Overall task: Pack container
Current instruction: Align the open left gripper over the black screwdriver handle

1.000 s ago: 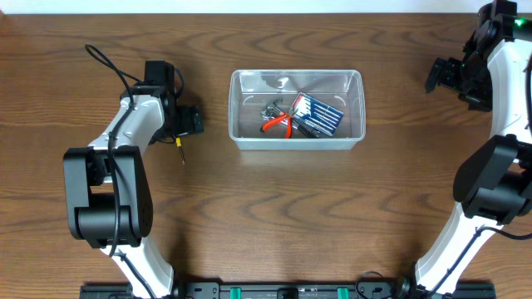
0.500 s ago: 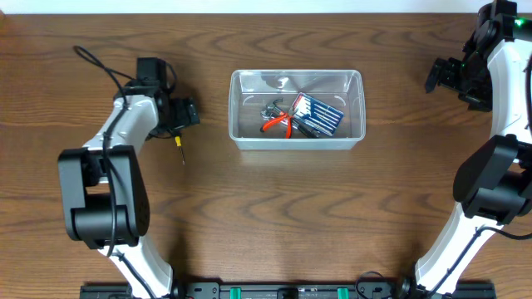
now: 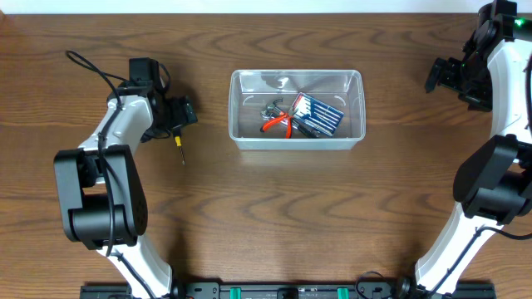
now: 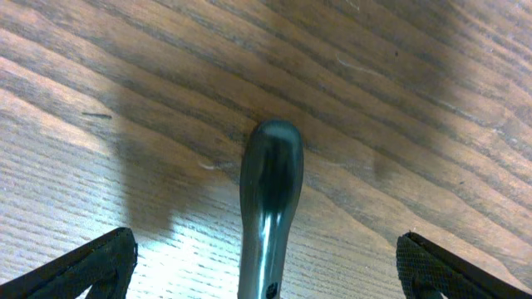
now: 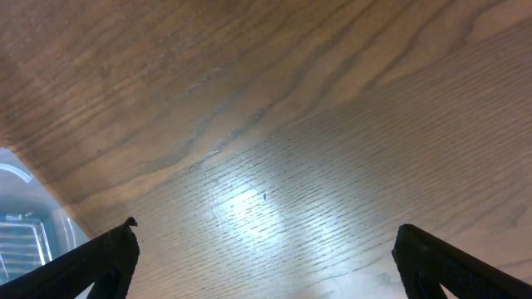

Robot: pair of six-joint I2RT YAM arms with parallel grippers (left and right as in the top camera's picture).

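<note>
Meanwhile the left gripper (image 3: 182, 115) has stayed about the same distance from the container (image 3: 249, 94).

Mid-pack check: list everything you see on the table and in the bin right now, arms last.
container: one, clear plastic, table centre.
pliers: one, red handles, inside the container, left part.
carded pack: one, blue, red and white, inside the container, right of the pliers.
metal piece: one, silvery, inside the container by the pliers; type unclear.
screwdriver: one, yellow and black, on the table left of the container.
table: one, brown wood grain.
left end effector: one, black, open, over the screwdriver's handle.
right end effector: one, black, open, empty, far right.
</note>
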